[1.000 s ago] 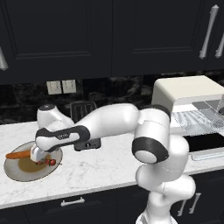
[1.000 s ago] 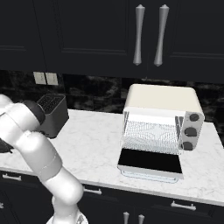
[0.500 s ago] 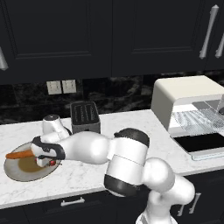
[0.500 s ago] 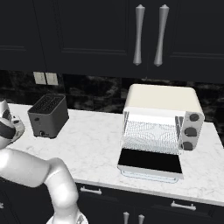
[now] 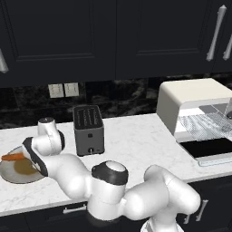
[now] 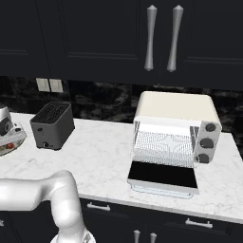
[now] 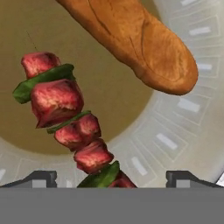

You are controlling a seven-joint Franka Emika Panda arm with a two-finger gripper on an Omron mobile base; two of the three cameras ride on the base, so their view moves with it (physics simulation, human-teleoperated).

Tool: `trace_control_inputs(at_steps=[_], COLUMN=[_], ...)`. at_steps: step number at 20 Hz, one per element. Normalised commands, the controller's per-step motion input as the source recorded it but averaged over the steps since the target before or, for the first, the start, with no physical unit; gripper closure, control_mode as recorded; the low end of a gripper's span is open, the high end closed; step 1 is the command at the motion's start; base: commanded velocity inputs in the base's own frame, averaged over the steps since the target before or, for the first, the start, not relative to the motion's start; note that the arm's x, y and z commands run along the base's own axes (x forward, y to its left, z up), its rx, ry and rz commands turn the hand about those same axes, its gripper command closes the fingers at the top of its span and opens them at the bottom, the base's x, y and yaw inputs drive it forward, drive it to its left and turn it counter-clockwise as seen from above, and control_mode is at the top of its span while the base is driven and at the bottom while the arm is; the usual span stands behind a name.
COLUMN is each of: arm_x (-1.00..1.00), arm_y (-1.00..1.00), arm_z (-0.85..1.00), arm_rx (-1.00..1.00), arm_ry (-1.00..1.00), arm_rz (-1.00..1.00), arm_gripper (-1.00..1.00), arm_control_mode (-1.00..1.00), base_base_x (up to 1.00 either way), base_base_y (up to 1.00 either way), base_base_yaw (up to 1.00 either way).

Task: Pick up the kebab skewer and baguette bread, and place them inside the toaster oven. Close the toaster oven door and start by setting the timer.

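Nothing is loaded yet as I work the arm over the bench's left end: my gripper hangs with jaws spread wide and empty, the kebab skewer lying between the fingertips and running away from them across the plate. Just beyond it on that plate rests the baguette bread, apart from the meat (neither piece lifted). Far along the bench toward its right end, the toaster oven waits with the toaster oven door dropped open, rack bare. Both pickups, closing and the timer remain, in my judgement.
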Motion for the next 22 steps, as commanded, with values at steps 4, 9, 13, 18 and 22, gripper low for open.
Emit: trace_control_inputs(at_steps=[4,9,13,18,22], arm_x=[0.00,-0.25,-0.78,-0.85,-0.78], arm_y=[0.54,0.09,-0.38,-0.49,-0.83], arm_z=[-0.31,-0.32,-0.30,-0.28,-0.12], arm_rx=[-0.03,-0.03,-0.05,-0.05,-0.02], arm_ry=[0.00,0.00,0.00,0.00,0.00], arm_rz=[0.00,0.00,0.00,0.00,0.00], arm_gripper=[-1.00,1.00,1.00,1.00,1.00], arm_control_mode=[-1.00,-1.00,-1.00,-1.00,-1.00], base_base_x=[0.00,0.00,0.00,0.00,0.00], base_base_y=[0.00,0.00,0.00,0.00,0.00], base_base_yaw=[0.00,0.00,0.00,0.00,0.00])
